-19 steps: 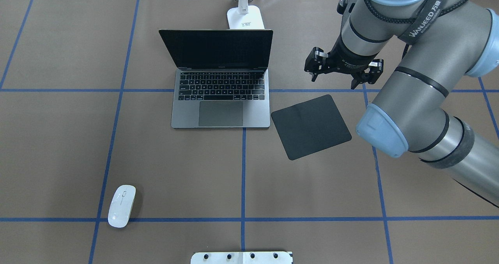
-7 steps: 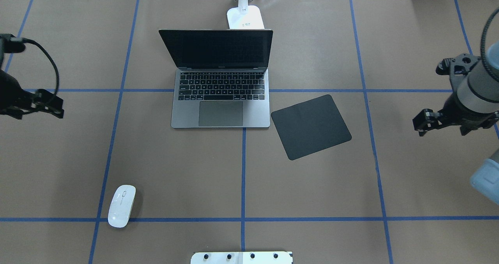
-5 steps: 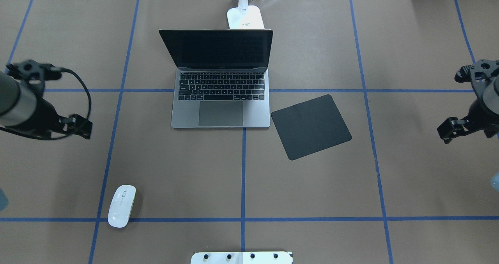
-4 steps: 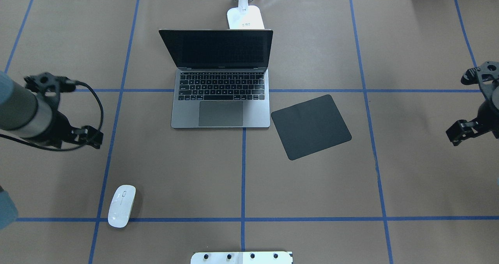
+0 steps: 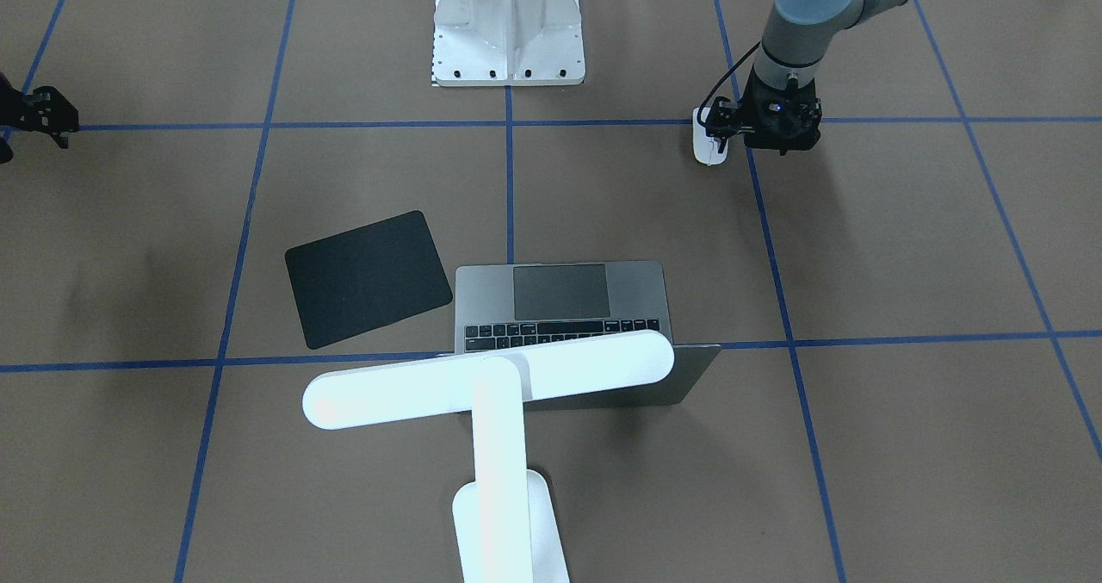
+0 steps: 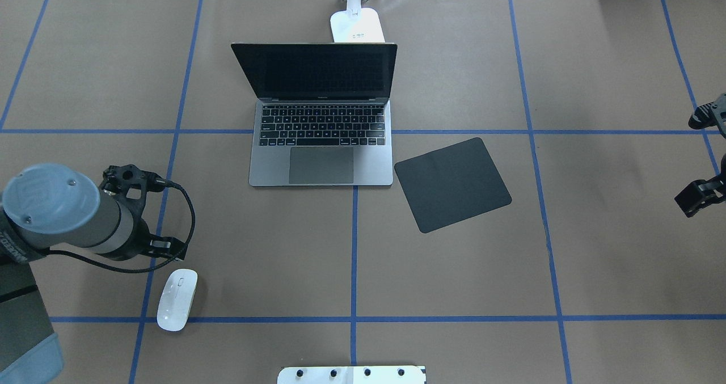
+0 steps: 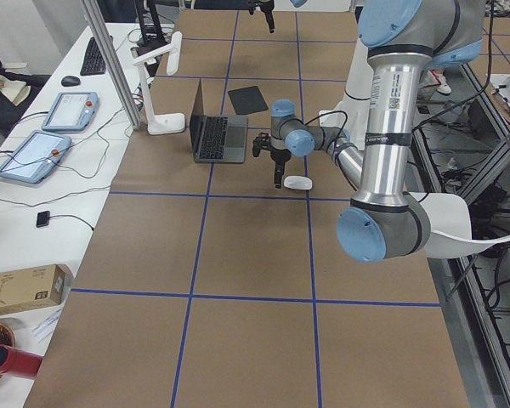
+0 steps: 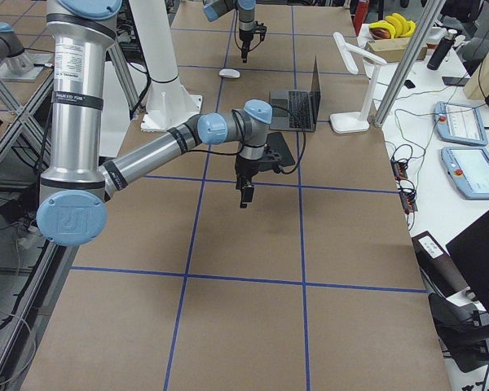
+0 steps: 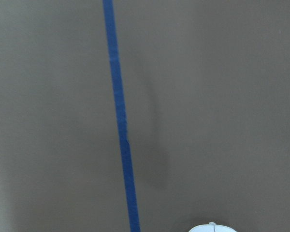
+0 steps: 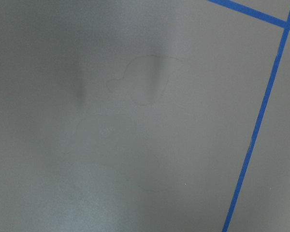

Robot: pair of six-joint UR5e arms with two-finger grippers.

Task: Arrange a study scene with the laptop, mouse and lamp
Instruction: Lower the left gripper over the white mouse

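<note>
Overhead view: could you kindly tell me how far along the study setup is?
Done: the laptop sits open, the lamp behind it. In hand: the left gripper hovers beside the mouse, not gripping it. Left: probably moving the mouse onto the mouse pad.

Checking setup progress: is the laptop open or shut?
Open. The laptop has its lid raised, with the dark screen, keyboard and trackpad all exposed in the overhead view.

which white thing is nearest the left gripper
The mouse, lying flat right beside the left gripper. The lamp stands far off behind the laptop, and the bolted pedestal is further along the robot's side.
</note>
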